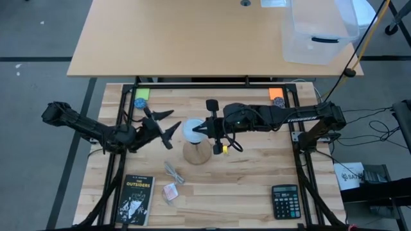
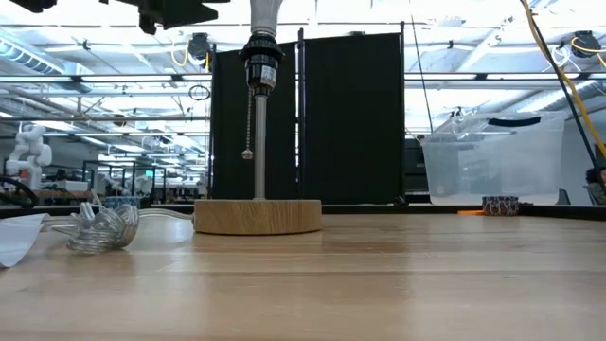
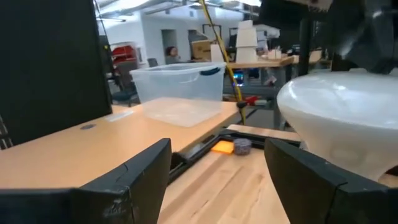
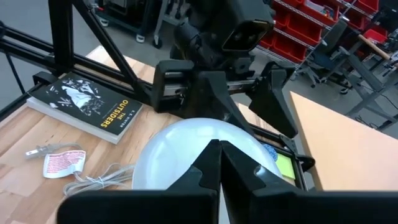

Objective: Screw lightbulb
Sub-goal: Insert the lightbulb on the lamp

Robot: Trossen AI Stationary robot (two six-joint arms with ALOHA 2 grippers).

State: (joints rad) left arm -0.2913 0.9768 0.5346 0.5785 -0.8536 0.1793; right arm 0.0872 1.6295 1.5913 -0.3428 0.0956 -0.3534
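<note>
Book [image 1: 136, 199] lies at the table's front-left corner, cover up, w/ a coiled cord [image 1: 173, 172] and its tagged plug [image 1: 170, 191] just to the right of it. Above those, my left gripper [image 1: 168, 128] hangs over the wood table [image 1: 257, 179], jaws spread wide, aimed toward the lightbulb [image 1: 194, 130] but apart from it; nothing sits between the fingers. Left wrist cam agrees: both dark fingers [image 3: 134, 180] are far apart w/ the white globe [image 3: 339, 121] looming just past one of them.

Center: lightbulb sits on top of the lamp stand [image 1: 196, 152], its neck in the black socket [image 2: 260, 64] per the low view, w/ a pull chain [image 2: 250, 118] dangling beside the metal post over the round wooden base [image 2: 258, 216].

My right gripper [image 1: 207, 130] reaches in from the right side, tips over the globe's middle. In the right wrist cam my two fingers [image 4: 205, 171] look pressed together w/ only a thin seam between, lying over the globe [image 4: 180, 155], not around it; whether they touch it I can't tell.

Farther right: orange tag [image 1: 276, 94] at the back edge, calculator [image 1: 284, 201] at front-right. Green tag [image 1: 142, 94] sits at back-left. Clear plastic bin [image 1: 318, 32] rests on the second table [image 1: 180, 38] behind.
</note>
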